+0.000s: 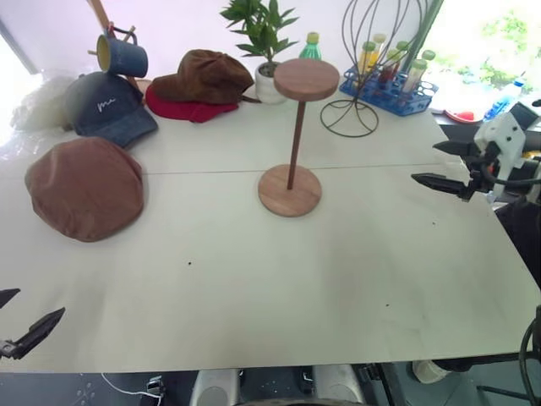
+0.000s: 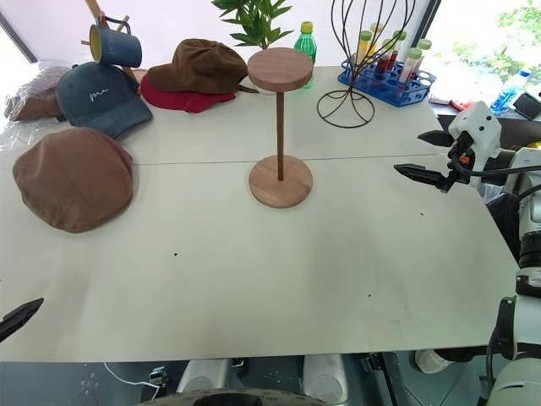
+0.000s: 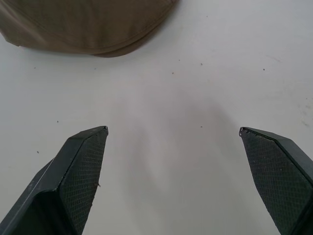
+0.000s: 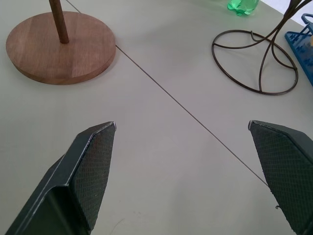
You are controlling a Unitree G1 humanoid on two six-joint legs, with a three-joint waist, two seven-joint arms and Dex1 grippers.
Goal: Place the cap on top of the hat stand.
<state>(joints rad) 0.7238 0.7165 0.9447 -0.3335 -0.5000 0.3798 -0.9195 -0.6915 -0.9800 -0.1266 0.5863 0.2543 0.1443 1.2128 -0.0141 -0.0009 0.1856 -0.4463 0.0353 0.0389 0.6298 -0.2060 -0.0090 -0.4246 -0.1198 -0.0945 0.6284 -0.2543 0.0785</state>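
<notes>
The cap [image 1: 86, 187], a plain reddish-brown flat cap, lies on the table at the left; its edge [image 3: 88, 24] shows ahead of my left fingers. The hat stand [image 1: 292, 135] stands upright mid-table, wooden with a round base [image 4: 61, 48], thin pole and bare flat top disc [image 1: 306, 79]. My left gripper [image 1: 17, 326] hovers open and empty at the near left corner, short of the cap. My right gripper [image 1: 438, 163] is open and empty above the right table edge, well right of the stand.
At the back lie a navy denim cap [image 1: 106, 105], a dark brown cap [image 1: 207, 76] on a red one, a hanging blue mug [image 1: 122, 56], a potted plant [image 1: 264, 38], a wire-frame stand [image 1: 372, 63] and a blue rack of tubes [image 1: 390, 85].
</notes>
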